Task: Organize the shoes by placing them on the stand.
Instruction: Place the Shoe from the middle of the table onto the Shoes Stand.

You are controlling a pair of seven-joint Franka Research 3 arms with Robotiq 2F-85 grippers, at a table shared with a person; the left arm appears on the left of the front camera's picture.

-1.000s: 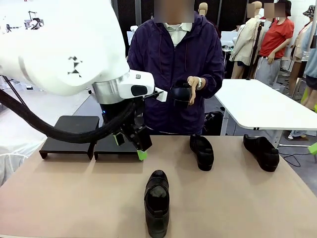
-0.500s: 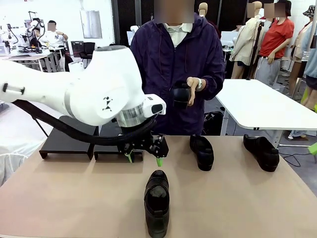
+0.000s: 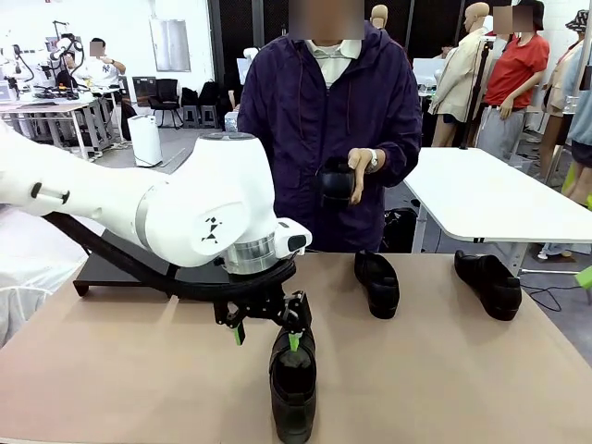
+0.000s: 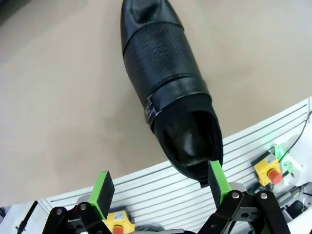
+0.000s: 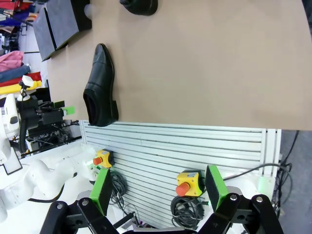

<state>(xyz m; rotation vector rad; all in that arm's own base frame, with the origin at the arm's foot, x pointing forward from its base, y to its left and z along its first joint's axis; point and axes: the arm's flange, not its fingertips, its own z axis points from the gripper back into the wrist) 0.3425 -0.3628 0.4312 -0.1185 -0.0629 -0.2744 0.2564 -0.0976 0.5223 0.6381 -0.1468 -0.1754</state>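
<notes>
you have four glossy black leather dress shoes to count, three on the tan table point(image 3: 462, 370) and one off it. the near shoe point(image 3: 293, 393) lies by your own edge, its heel right at the edge next to the white slatted panel point(image 5: 195, 146) and its toe pointing across the table. the middle shoe point(image 3: 377, 282) and the right-hand shoe point(image 3: 488, 283) sit by the far edge, well apart from each other. the fourth shoe point(image 3: 337, 178) is in the person's hand point(image 3: 357, 172) at chest height. the stand point(image 5: 61, 22) is two low matte-black rectangular platform trays side by side at the far left corner. the left gripper point(image 3: 266, 336) hangs just over the near shoe's heel end with its jaws spread wide and nothing in them. in its wrist view one green pad point(image 4: 218, 178) overlaps the heel rim, and you cannot tell whether it touches. the right gripper point(image 5: 157, 187) is just as wide and empty, out past your table edge over the slatted panel, well apart from every shoe. bare table runs between the near shoe and the far two, and along the whole right side. in the front view the left arm's white body covers most of the stand. in the right wrist view the top edge cuts off the middle shoe.
</notes>
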